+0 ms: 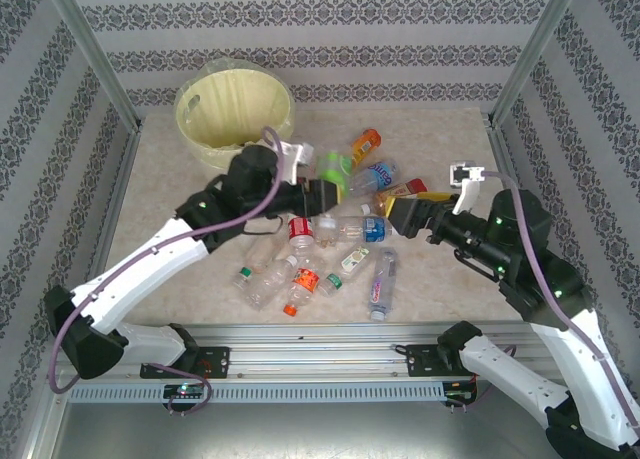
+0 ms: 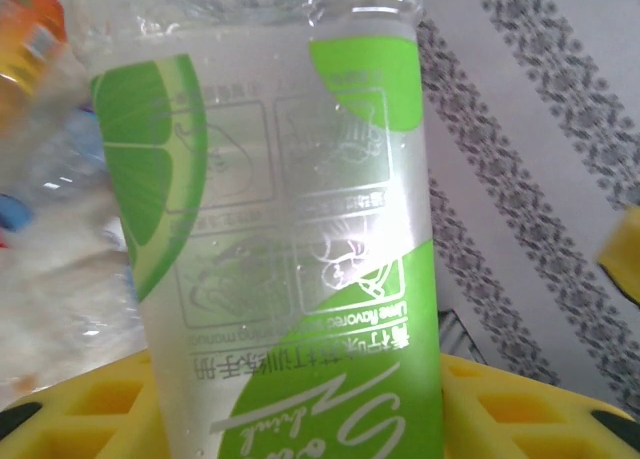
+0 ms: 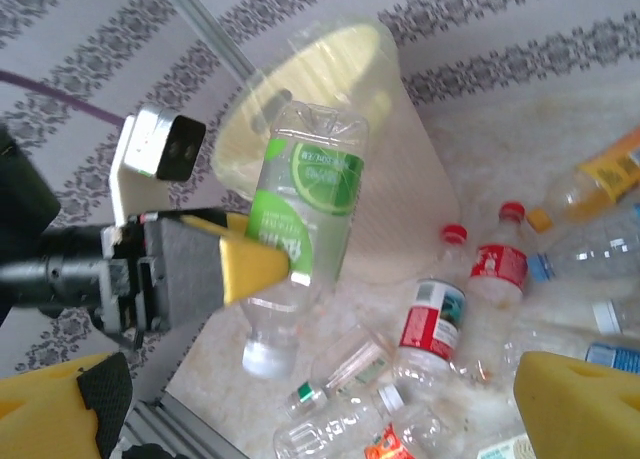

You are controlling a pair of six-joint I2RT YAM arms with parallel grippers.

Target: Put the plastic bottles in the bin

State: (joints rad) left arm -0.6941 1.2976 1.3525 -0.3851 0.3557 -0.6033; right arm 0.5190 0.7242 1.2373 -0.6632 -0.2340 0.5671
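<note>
rail (image 1: 320, 334): near edge | table (image 1: 430, 139): beige, bottles (image 1: 300, 229) strewn | walls (image 1: 320, 39): striped damask

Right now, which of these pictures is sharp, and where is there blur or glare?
Left wrist view: the lime-label bottle is crisp up close, while the bottles at the left edge blur out. Right wrist view: the bin looks washed out by bright light. Top external view: evenly lit, few shadows, slightly soft.
</note>
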